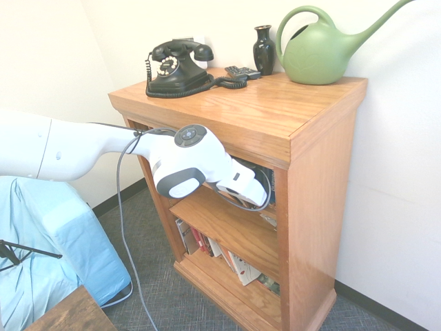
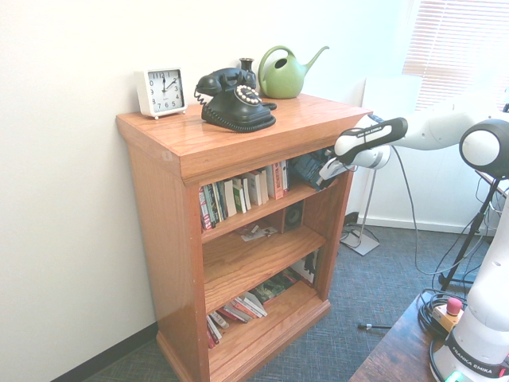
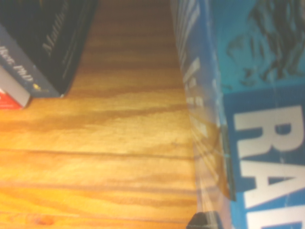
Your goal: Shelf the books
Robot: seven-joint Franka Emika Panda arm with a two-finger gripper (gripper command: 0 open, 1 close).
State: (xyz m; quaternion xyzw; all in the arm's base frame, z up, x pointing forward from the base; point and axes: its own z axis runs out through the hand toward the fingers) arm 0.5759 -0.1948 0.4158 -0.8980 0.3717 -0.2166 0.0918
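Observation:
The shelf point(image 2: 169, 239) is a honey-coloured wooden bookcase with three open shelves. My arm reaches into the right end of its top shelf. The book point(image 2: 305, 169), a thick paperback with a blue cover, stands tilted there, next to the row of standing books point(image 2: 242, 191). My gripper point(image 2: 326, 169) is shut on it. From the other side the gripper point(image 1: 260, 198) is deep in the opening and the book point(image 1: 269, 178) shows only as a dark sliver behind it. In the wrist view the blue cover point(image 3: 257, 95) with large white letters fills one side, above the bare shelf board point(image 3: 119, 143).
On the bookcase top stand a black telephone point(image 1: 176, 69), a green watering can point(image 1: 320, 52), a dark vase point(image 1: 264, 49), a remote point(image 1: 242, 72) and a white clock point(image 2: 161, 91). More books lie on the bottom shelf point(image 2: 254, 302). A blue-covered seat point(image 1: 48, 241) stands left of the bookcase.

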